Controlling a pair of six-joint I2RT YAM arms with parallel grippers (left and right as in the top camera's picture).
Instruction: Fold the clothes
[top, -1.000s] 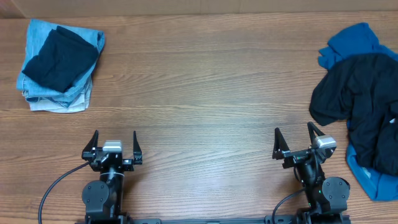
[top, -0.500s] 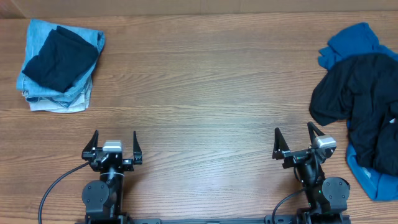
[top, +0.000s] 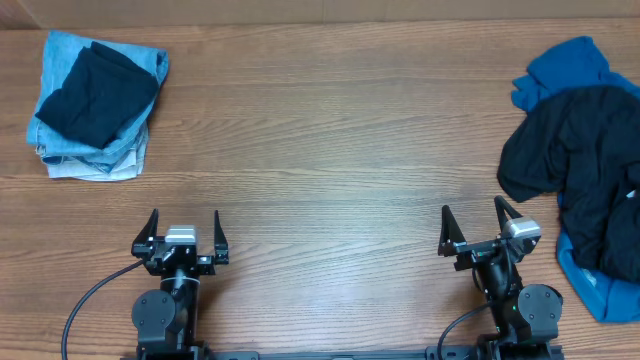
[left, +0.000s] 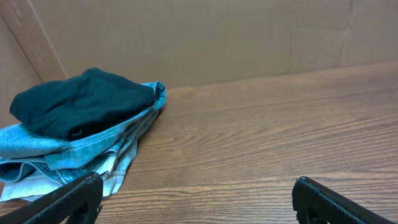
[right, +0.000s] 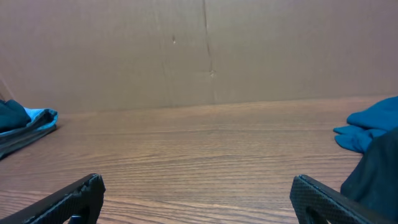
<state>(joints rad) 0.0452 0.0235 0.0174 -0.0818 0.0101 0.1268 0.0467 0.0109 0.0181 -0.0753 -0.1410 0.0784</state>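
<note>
A crumpled heap of clothes lies at the table's right edge: a black shirt (top: 580, 170) sprawled over a bright blue one (top: 565, 65). The right wrist view shows the blue shirt (right: 367, 127) far right, with dark cloth (right: 380, 177) in front of it. At the far left, a folded dark navy shirt (top: 95, 90) (left: 81, 102) rests on top of a stack. My left gripper (top: 184, 222) (left: 198, 199) and right gripper (top: 472, 218) (right: 198, 199) sit at the near edge. Both are open, hold nothing, and are well apart from any cloth.
Pale light-blue denim-like garments (top: 90, 160) (left: 74, 155) form the stack under the navy shirt. A brown cardboard wall (left: 217, 37) closes off the back of the wooden table (top: 330, 150). A black cable (top: 90, 300) runs off from the left gripper.
</note>
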